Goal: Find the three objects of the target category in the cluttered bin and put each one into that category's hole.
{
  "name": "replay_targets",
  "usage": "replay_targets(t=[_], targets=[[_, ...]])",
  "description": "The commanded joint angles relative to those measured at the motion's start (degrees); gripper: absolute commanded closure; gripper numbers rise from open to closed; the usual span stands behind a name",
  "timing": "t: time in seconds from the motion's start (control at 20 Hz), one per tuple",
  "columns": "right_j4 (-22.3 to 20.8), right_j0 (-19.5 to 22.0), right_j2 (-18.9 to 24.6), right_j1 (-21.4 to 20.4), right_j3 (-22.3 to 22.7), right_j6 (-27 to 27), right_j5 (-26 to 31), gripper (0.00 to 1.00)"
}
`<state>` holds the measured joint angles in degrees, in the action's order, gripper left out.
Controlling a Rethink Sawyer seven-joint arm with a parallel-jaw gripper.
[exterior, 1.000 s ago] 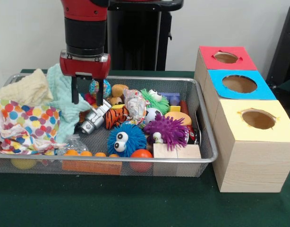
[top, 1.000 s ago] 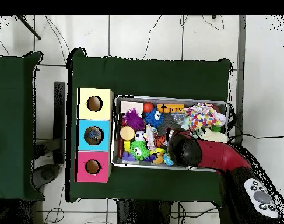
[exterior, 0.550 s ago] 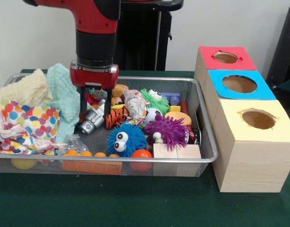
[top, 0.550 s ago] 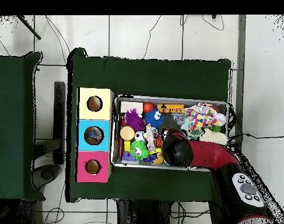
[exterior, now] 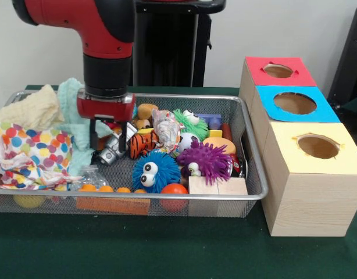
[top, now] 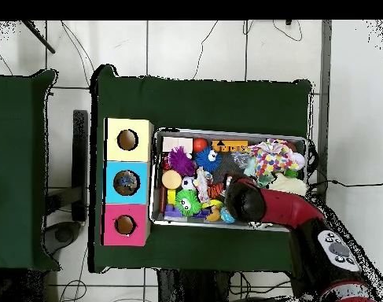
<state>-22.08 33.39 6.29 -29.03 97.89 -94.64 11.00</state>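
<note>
Front view: the red and black arm comes down into the left half of the wire mesh bin (exterior: 255,152).
Gripper (exterior: 110,135): its two dark fingers are spread apart, tips low among the toys — nothing is clamped between them.
Beneath it: a silver toy (exterior: 113,149) lies tilted, its upper end just beside the right finger.
Cloths: a mint green cloth (exterior: 75,119) sits beside the gripper; a polka-dot cloth (exterior: 28,151) and a cream cloth (exterior: 27,109) fill the bin's left end.
Toys: a tiger toy (exterior: 142,145), a blue fuzzy ball (exterior: 156,172) with googly eyes, a purple fuzzy ball (exterior: 209,159), a green fuzzy toy (exterior: 190,122).
Boxes: red box (exterior: 277,71), blue box (exterior: 295,103) and yellow box (exterior: 319,148) stand in a row beside the bin — each has a round hole on top.
Overhead: the arm (top: 285,211) covers the gripper.
</note>
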Motion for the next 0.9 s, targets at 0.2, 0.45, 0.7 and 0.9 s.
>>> replay_targets(t=[0.2, 0.45, 0.7, 0.9], targets=[[-2.24, 4.45, 5.50, 2.07, -5.65, 0.49, 1.81, 0.00], [-2.06, 4.27, 6.10, 2.06, -6.27, 0.72, 2.88, 0.00], [-1.67, 2.91, 6.67, 5.68, -8.79, -0.63, 0.92, 0.00], [-1.64, 2.57, 7.41, 7.55, -10.04, -1.23, -0.33, 0.00]])
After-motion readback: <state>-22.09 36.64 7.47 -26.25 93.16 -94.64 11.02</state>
